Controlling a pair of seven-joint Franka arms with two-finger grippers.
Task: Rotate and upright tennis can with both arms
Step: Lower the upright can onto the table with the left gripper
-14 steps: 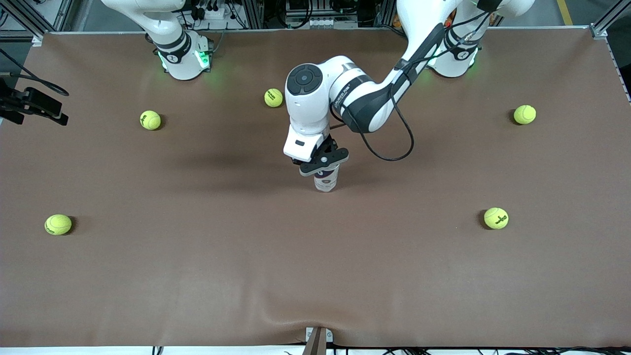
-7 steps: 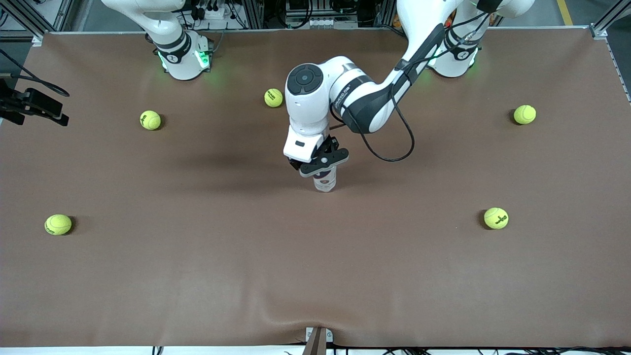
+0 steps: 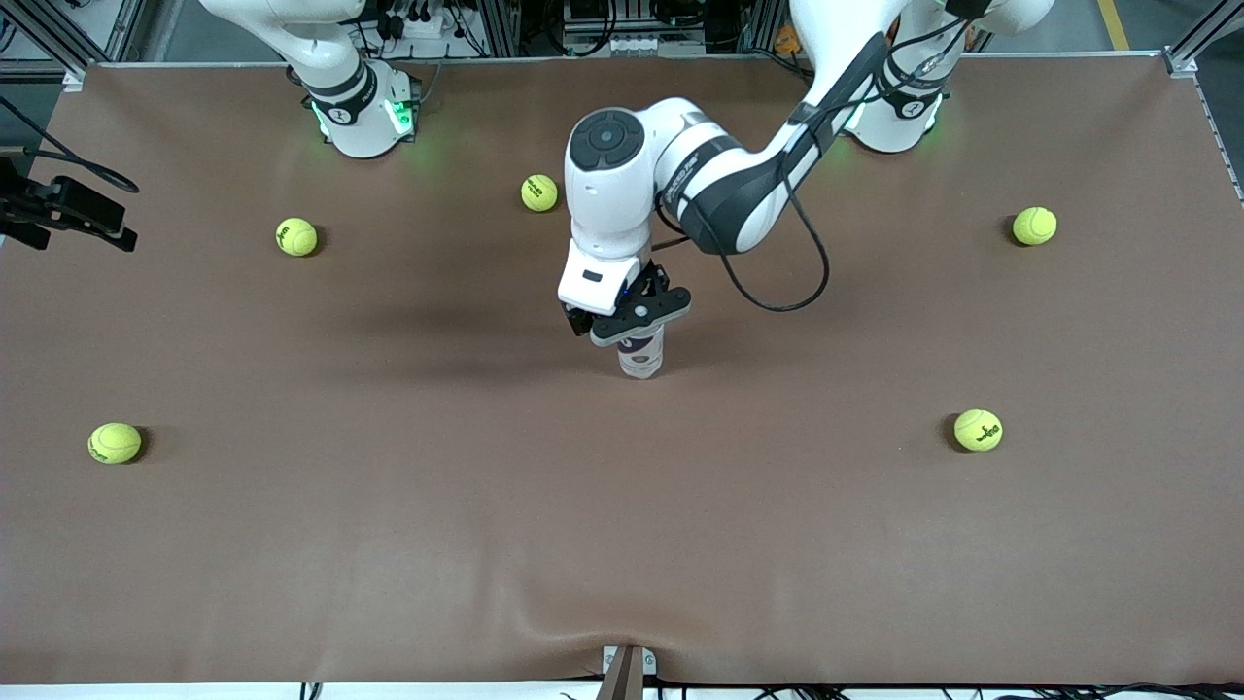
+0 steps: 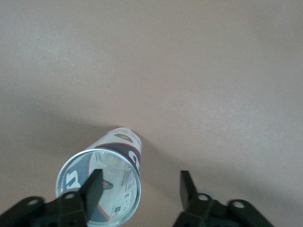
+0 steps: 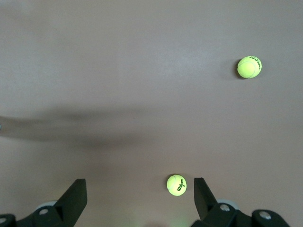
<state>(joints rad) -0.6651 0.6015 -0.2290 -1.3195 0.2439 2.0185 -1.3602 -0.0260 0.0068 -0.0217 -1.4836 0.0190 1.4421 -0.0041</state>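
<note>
A brown mat covers the whole worktop (image 3: 389, 544), with metal framing and cabling along the edge where the arm bases stand.

The left arm (image 3: 739, 185) reaches from its base to the middle of the worktop, wrist pointing down. The right arm (image 3: 330, 68) waits, folded up over its own base near that edge.

The tennis can (image 3: 641, 356) stands upright at the centre of the worktop, well apart from every edge, its open silver rim facing up.

The left claw (image 3: 637, 326) sits at the top of the can with its fingers (image 4: 93, 189) spread; in the left wrist view one finger shows over the can's mouth and the other stands clear beside it, so nothing is gripped. The right claw (image 5: 138, 201) is spread wide and empty, high over the worktop near its base.

Five tennis balls lie scattered: one (image 3: 115, 442) and another (image 3: 296, 236) toward the right arm's end, one (image 3: 539, 192) near the bases' edge, and two, (image 3: 1034, 226) and (image 3: 978, 430), toward the left arm's end.
</note>
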